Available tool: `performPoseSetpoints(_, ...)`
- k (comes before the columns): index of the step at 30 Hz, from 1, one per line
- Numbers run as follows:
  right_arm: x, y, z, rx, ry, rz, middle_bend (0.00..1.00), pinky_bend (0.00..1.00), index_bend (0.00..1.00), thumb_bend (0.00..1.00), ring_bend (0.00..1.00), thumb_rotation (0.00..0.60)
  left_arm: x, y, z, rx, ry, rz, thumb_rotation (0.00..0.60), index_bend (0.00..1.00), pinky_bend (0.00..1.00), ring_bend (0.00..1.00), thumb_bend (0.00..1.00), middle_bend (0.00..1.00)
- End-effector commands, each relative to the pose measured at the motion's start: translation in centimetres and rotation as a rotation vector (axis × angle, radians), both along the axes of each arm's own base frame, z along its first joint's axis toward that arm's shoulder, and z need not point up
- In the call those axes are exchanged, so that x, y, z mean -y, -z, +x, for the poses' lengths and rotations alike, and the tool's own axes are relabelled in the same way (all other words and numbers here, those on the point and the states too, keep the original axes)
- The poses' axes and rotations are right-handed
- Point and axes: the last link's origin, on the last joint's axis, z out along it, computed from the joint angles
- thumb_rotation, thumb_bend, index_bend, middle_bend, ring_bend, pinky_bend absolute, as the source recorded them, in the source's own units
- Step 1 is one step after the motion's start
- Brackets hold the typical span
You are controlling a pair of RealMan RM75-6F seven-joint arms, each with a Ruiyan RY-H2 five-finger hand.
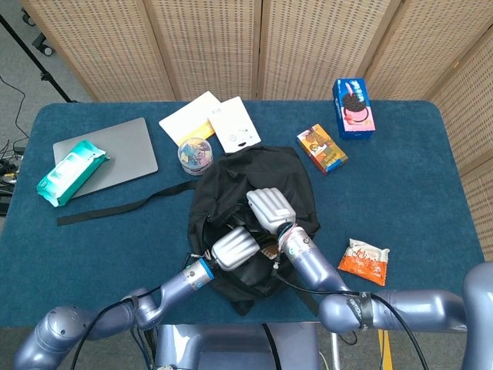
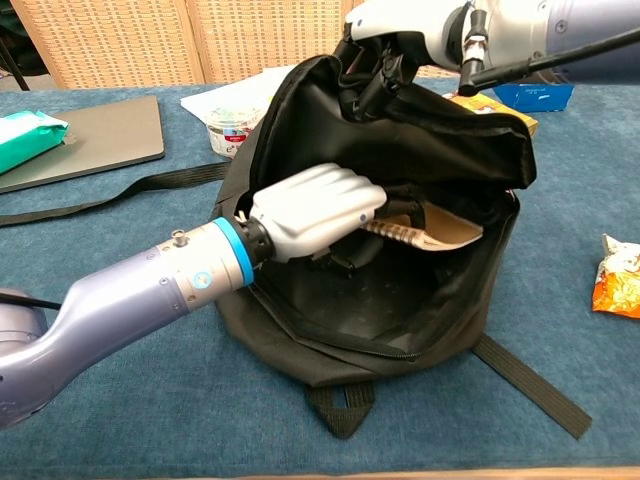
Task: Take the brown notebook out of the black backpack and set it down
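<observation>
The black backpack (image 2: 420, 140) (image 1: 254, 173) lies near the table's front edge with its mouth open toward me. Inside it, the brown spiral notebook (image 2: 445, 228) shows only a tilted strip and its wire edge. My left hand (image 2: 312, 212) (image 1: 233, 248) reaches into the mouth, fingers wrapped over the notebook's near edge, gripping it. My right hand (image 2: 390, 30) (image 1: 269, 208) pinches the backpack's upper flap and holds it raised. In the head view the notebook is almost wholly hidden by the hands.
A black strap (image 1: 115, 208) trails left from the bag. A grey laptop (image 1: 112, 154) with a teal wipes pack (image 1: 71, 171), white papers (image 1: 212, 123), a small tub (image 1: 196, 154), snack boxes (image 1: 322, 148) (image 1: 353, 106) and an orange packet (image 1: 363, 262) surround it.
</observation>
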Motion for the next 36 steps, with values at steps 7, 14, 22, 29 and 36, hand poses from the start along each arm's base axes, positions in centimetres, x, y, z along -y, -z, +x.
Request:
performPoseSetpoints(7, 1.0, -0.3, -0.8, -0.006, 0.024, -0.040, 0.66, 0.71, 0.68, 0.72, 0.72, 0.600, 0.4, -1.4, -1.1, 0.081, 0.019, -0.008, 0.600, 0.75, 0.50, 0.45, 0.68, 0.37)
performPoseSetpoints(14, 2.1, -0.5, -1.8, -0.006, 0.072, -0.079, 0.66, 0.71, 0.68, 0.72, 0.72, 0.600, 0.5, -3.7, -1.6, 0.145, 0.034, -0.027, 0.600, 0.79, 0.53, 0.50, 0.68, 0.42)
performPoseSetpoints(22, 2.4, -0.3, -2.3, -0.012, 0.094, -0.073, 0.66, 0.71, 0.68, 0.72, 0.72, 0.600, 0.8, -6.2, -1.8, 0.195, 0.038, -0.043, 0.600, 0.80, 0.54, 0.50, 0.68, 0.43)
performPoseSetpoints(29, 2.7, -0.1, -2.7, -0.018, 0.109, -0.076, 0.66, 0.71, 0.68, 0.72, 0.72, 0.600, 1.2, -8.1, -1.9, 0.258, 0.034, -0.073, 0.600, 0.81, 0.54, 0.51, 0.68, 0.43)
performPoseSetpoints(36, 3.2, -0.1, -3.1, -0.013, 0.138, -0.082, 0.66, 0.71, 0.68, 0.72, 0.72, 0.600, 1.9, -10.3, -1.4, 0.343, 0.040, -0.100, 0.600, 0.82, 0.55, 0.52, 0.68, 0.44)
